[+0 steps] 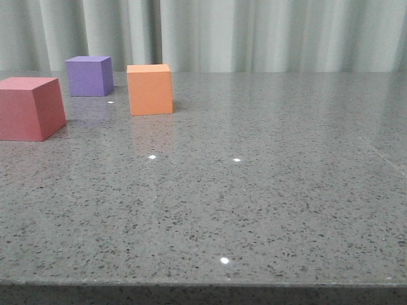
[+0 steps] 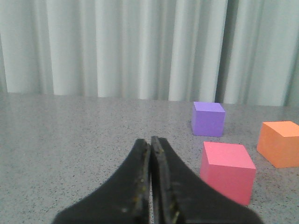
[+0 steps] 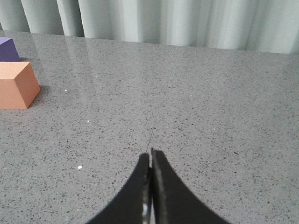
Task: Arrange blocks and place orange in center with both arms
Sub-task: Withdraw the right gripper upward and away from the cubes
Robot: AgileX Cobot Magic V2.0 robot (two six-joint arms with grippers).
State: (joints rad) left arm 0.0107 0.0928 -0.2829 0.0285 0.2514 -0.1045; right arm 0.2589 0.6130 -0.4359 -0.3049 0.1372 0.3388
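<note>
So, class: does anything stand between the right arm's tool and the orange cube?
Nothing visible does. In the right wrist view the shut right tool looks across bare speckled table to the orange cube. The purple cube sits beyond the orange one, not in the path.

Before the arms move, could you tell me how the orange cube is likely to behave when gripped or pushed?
The orange cube sits flat on the stone table, so it should slide rather than roll. Its matte, smooth faces probably give the fingers fair grip. It looks like foam, so likely light and apt to skid on the glossy surface when nudged.
</note>
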